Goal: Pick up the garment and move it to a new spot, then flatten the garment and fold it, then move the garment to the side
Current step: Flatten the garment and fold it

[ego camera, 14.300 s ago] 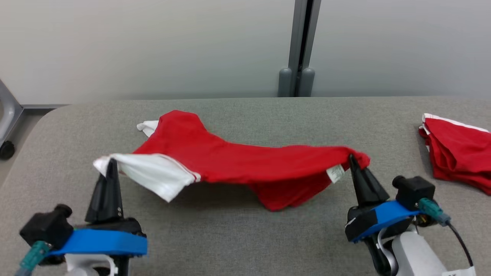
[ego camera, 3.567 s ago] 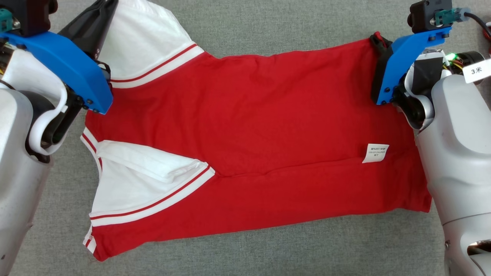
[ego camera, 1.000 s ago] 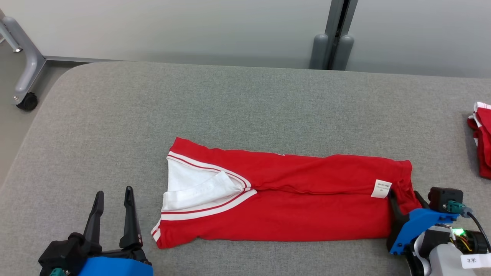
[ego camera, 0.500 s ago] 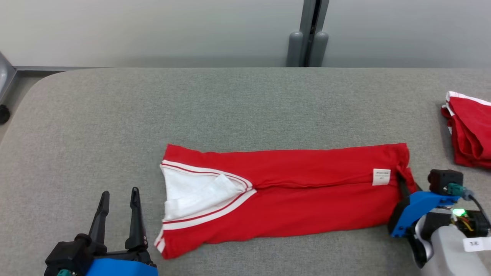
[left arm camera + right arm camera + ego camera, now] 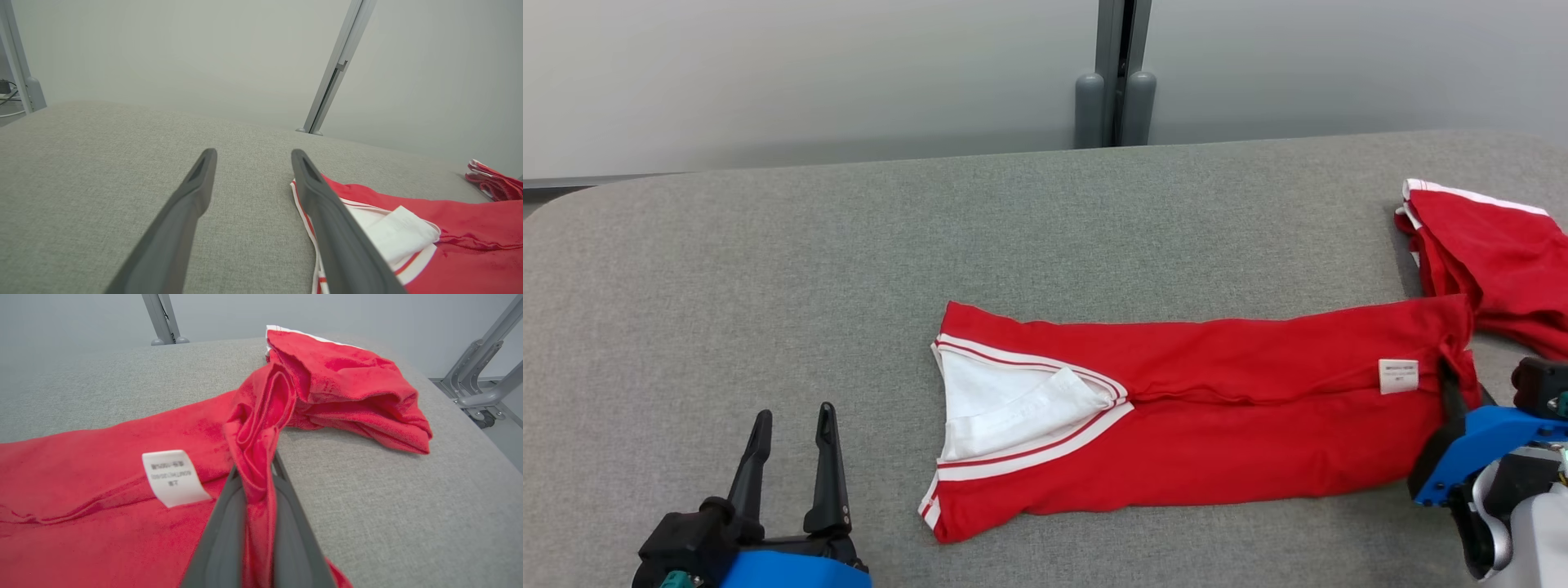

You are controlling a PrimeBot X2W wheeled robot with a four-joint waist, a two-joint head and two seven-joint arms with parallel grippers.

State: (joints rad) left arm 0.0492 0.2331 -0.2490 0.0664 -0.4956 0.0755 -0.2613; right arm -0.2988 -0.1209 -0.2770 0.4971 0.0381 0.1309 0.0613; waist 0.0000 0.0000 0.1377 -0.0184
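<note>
The garment (image 5: 1217, 425), a red shirt with a white collar, lies folded into a long strip across the grey table (image 5: 768, 245). My right gripper (image 5: 1450, 377) is shut on its right end near the white label (image 5: 1398, 376). In the right wrist view a bunched ridge of the garment (image 5: 102, 498) stands pinched in the right gripper (image 5: 255, 469). My left gripper (image 5: 792, 412) rests open at the lower left, apart from the cloth. In the left wrist view the left gripper (image 5: 251, 153) stands just left of the collar end of the garment (image 5: 470, 253).
A second red garment (image 5: 1494, 261) lies crumpled at the table's right edge, touching the held end; it also appears as a red garment (image 5: 347, 388) beyond my right fingers. A grey post (image 5: 1115, 98) stands behind the table.
The right gripper has closed on the garment's right end and dragged the garment rightward, up against the other red garment. The camera has turned too. The left gripper stays open.
</note>
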